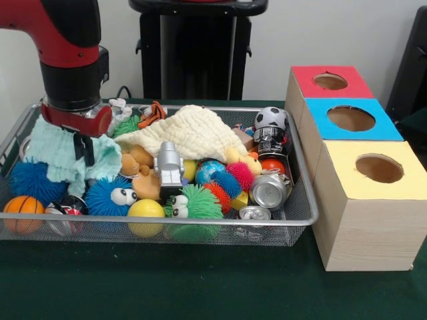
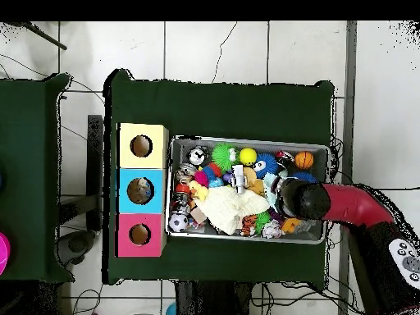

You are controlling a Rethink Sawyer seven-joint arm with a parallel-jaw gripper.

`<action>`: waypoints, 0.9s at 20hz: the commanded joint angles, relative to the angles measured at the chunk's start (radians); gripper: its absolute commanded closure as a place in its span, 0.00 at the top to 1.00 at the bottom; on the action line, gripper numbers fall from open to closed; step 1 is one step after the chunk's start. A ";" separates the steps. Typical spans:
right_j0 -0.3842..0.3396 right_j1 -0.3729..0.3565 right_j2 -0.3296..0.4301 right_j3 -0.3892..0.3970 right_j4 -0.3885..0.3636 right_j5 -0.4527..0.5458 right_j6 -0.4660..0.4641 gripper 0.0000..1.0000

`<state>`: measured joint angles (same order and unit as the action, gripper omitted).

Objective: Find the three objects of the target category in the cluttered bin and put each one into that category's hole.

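The wire mesh bin (image 1: 301, 175) is full of toys and cloths; it also shows in the overhead view (image 2: 246, 139). My gripper (image 1: 81, 150) is down in the bin's left end, against a pale teal cloth (image 1: 57, 155). In the overhead view the gripper (image 2: 283, 195) is over the bin's right part. No clear plastic bottle or cup shows; they are hidden under the clutter or the cloths. The blue-topped box's hole (image 1: 351, 118) is in the middle box right of the bin, and shows in the overhead view (image 2: 140, 191).
A cream cloth (image 1: 193, 133) covers the bin's middle. Two silver cans (image 1: 269, 190) lie at the front right. Fuzzy balls, a toy robot (image 1: 169, 165), a soccer ball (image 1: 271, 119) and a small basketball (image 1: 23, 207) fill the rest. Red-topped (image 1: 330, 81) and yellow-topped (image 1: 379, 168) boxes flank the blue one.
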<state>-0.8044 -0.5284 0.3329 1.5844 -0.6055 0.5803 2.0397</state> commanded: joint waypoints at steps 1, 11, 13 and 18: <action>0.076 -0.059 0.112 0.066 0.076 0.084 -0.062 0.00; 0.234 -0.038 0.041 0.068 0.163 -0.027 0.134 0.00; 0.265 -0.033 0.019 0.072 0.174 -0.052 0.161 0.00; 0.320 -0.015 -0.021 0.090 0.197 -0.116 0.204 0.00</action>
<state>-0.5269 -0.5829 0.3440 1.5872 -0.4519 0.5528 2.0401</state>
